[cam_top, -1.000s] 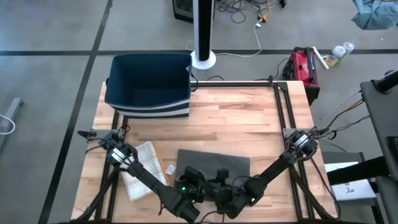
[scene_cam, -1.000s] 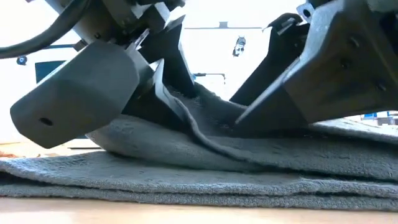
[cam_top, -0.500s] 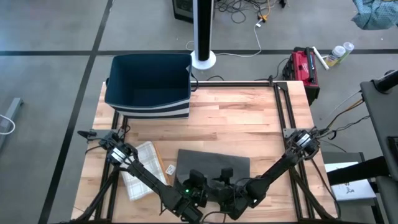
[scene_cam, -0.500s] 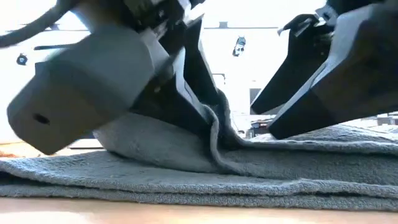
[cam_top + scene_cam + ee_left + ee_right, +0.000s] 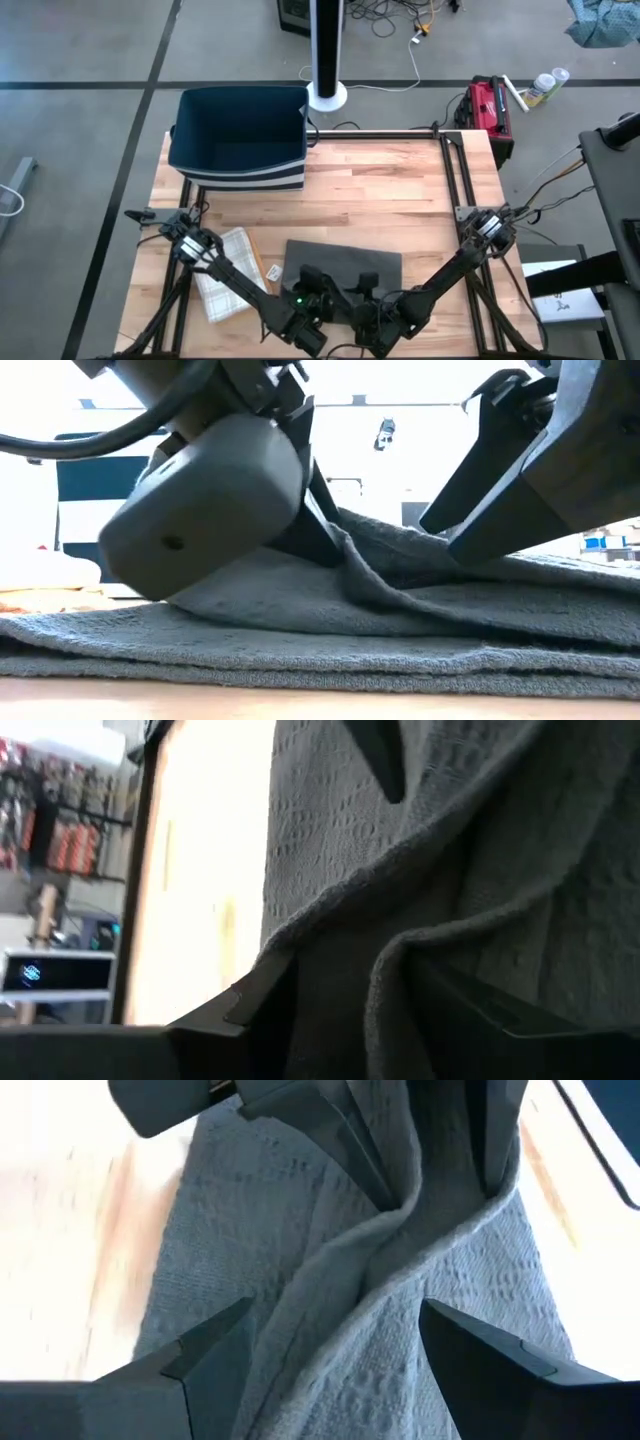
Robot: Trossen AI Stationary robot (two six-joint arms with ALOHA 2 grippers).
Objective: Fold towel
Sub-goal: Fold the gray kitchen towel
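The dark grey towel lies folded in layers on the wooden table, near its front edge. Both grippers are over the towel's near part. My left gripper is part open around a raised ridge of the top layer. My right gripper stands open just to the right of it. Its fingers are spread on either side of the same ridge, low over the cloth. My left gripper has a gathered ridge of the towel's top layer between its two fingers. They slant down from the table's near left side. The ridge stands up between them, and the remaining cloth stays flat on the table. My right gripper's fingertip is right at the cloth; whether it touches, I cannot tell.
A dark blue bin stands at the table's far left. A light folded cloth and a small tag lie left of the towel. A black frame rail runs along the right side. Bare wood lies between bin and towel.
My left gripper's fingers have drawn closer together on the towel and rolled a little. The top layer between them has been pushed up into a steeper, narrower ridge. The lower layers have stayed flat. My right gripper has tipped, and its finger has come off the slope of the ridge.
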